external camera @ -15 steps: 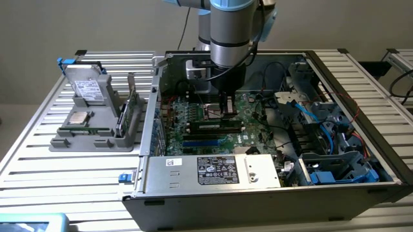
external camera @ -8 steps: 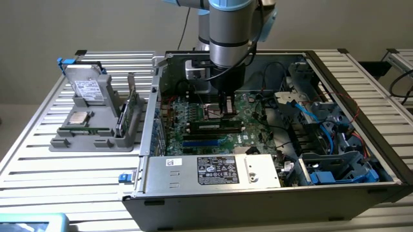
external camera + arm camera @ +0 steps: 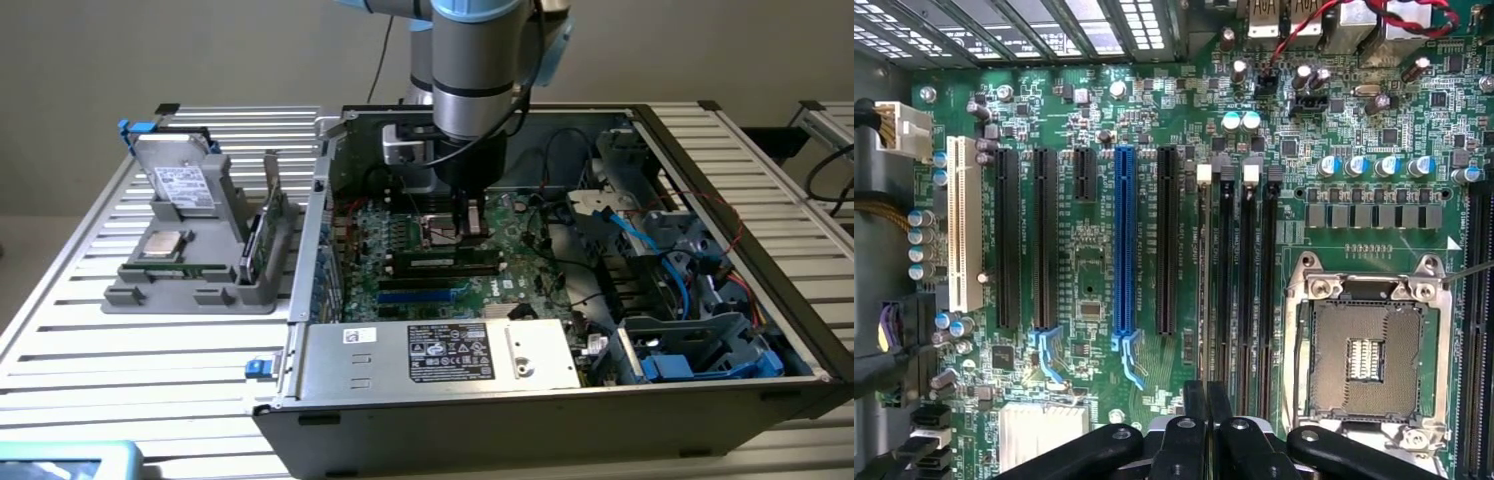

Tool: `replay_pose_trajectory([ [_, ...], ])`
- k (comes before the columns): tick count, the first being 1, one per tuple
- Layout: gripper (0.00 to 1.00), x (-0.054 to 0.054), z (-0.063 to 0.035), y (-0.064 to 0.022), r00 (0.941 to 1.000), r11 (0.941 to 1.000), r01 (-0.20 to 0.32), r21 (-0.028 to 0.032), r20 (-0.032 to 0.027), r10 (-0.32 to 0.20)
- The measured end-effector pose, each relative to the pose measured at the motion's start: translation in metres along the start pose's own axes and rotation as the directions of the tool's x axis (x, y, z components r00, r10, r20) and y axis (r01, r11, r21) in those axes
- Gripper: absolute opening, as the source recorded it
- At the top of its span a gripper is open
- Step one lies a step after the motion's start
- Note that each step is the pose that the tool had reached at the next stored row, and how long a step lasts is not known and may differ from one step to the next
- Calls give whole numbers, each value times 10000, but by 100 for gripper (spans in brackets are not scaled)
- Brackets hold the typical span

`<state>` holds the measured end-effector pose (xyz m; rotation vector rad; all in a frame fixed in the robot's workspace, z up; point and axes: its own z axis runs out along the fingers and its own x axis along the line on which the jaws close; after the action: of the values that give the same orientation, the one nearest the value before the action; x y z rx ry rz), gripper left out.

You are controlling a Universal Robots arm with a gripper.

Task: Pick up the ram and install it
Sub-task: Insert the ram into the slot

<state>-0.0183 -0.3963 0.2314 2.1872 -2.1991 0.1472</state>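
Note:
The ram (image 3: 445, 262), a long thin stick with dark chips and a small white label, stands on edge along a black memory slot of the motherboard (image 3: 400, 240) inside the open computer case. My gripper (image 3: 465, 236) comes straight down on the ram's top edge toward its right end in the exterior view. In the wrist view the gripper (image 3: 1207, 402) has both fingers (image 3: 1195, 415) drawn together, in line with the black memory slots (image 3: 1226, 280). From there the ram is edge-on and hard to make out. The fingers are shut on the ram.
A grey parts rack (image 3: 187, 265) with an upright green card (image 3: 267, 235) stands outside the case on the exterior view's left. The power supply (image 3: 441, 350), drive cage (image 3: 694, 350) and loose cables (image 3: 641, 235) crowd the case. The CPU socket (image 3: 1364, 350) and a blue slot (image 3: 1124, 240) flank the memory slots.

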Motion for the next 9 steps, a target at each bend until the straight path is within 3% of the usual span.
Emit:
replay_pose_trajectory([
  [9, 12, -1, 14, 3, 10000, 10000, 1, 0, -28, -1],
])
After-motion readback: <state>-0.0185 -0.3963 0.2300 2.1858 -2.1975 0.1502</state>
